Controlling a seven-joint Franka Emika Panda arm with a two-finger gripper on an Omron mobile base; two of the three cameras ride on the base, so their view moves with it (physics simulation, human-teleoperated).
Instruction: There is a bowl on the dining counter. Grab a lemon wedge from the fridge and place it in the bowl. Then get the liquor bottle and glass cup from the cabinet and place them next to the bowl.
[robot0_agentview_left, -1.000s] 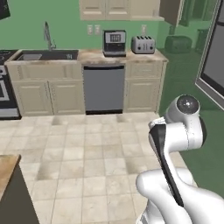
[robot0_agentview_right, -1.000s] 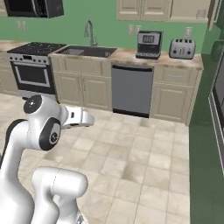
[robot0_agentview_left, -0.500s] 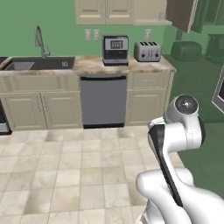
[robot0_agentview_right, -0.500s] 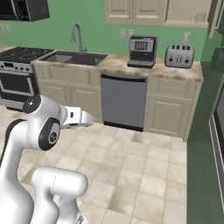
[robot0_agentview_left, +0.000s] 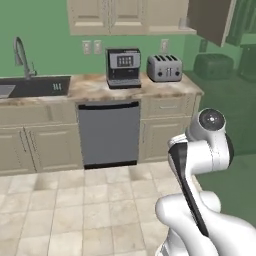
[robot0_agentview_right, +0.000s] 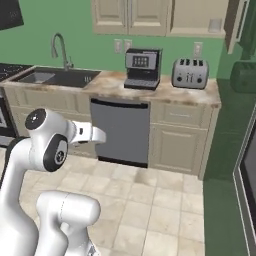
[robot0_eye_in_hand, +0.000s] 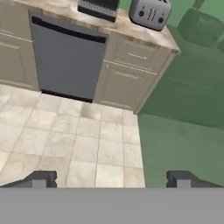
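dark fingers (robot0_eye_in_hand: 112, 179) spread wide over tiled floor (robot0_eye_in_hand: 87, 144), holding nothing.

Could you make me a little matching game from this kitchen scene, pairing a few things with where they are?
Things:
1. toaster
2. coffee machine
3. dishwasher
4. tap

Places:
A. under the counter, below the coffee machine
B. at the counter's right end
C. over the sink
D. on the counter, left of the toaster

Pairs: 1-B, 2-D, 3-A, 4-C
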